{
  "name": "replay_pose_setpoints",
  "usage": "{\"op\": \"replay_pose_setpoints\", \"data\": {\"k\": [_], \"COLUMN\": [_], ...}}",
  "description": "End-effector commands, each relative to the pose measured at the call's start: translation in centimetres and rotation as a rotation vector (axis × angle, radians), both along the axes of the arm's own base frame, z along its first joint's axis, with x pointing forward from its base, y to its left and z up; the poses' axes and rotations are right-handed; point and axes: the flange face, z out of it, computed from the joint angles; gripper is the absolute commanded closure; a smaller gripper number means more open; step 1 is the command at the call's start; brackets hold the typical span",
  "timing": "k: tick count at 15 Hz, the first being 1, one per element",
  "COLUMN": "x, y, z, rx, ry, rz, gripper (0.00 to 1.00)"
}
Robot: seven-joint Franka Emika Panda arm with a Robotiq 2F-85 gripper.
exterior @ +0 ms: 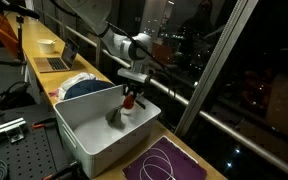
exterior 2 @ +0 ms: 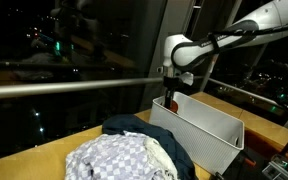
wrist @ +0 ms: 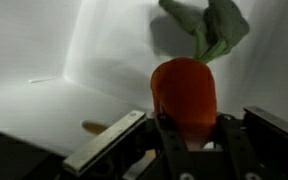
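1. In an exterior view we see dark window glass (exterior: 219, 50) from twelve to three o'clock, city lights outside.
2. A wooden counter (exterior: 29, 40) runs toward ten o'clock, carrying a laptop (exterior: 56, 62).
3. A purple mat (exterior: 169, 160) lies at five o'clock.

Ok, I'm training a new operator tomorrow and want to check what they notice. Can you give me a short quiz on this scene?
1. Multiple choice: what stands between the fingers of the pincer in the wrist view?
A. a toy carrot
B. a laptop
C. a mug

2. True or false: the pile of clothes lies inside the white bin.

3. Fill in the missing word: the leafy top of the toy carrot is coloured ____.

Key
1. A
2. False: the pile of clothes lies on the table beside the white bin, not in it.
3. green
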Motion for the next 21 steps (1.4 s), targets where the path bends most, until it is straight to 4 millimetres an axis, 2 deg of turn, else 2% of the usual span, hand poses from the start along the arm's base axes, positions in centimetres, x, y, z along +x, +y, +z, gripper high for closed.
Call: {"op": "replay_pose_setpoints", "data": {"k": [1, 3, 6, 10, 11, 12, 13, 14, 16, 20, 21], "x": [-1.5, -2.4, -4.6, -9.1, -10.2, -11.2, -11.9, -12.6, -13.3, -13.1, -12.9], "y": [4.0, 8.3, 16.7, 28.9, 31.5, 33.4, 35.3, 36.6, 38.4, 39.4, 39.5], "z": [8.4, 11.9, 14.7, 14.5, 13.7, 13.5, 12.4, 11.9, 9.4, 5.7, 4.8], "rx": [-0.081, -0.117, -0.168, -0.223, -0.232, -0.238, -0.242, -0.244, -0.248, -0.246, -0.245], "ry": [-0.092, -0.141, -0.191, -0.205, -0.205, -0.201, -0.198, -0.189, -0.168, -0.123, -0.115], "rz": [-0.011, 0.005, 0.047, 0.125, 0.144, 0.164, 0.178, 0.193, 0.214, 0.228, 0.226], "gripper": [0.96, 0.96, 0.96, 0.96, 0.96, 0.96, 0.96, 0.96, 0.96, 0.96, 0.64]}}
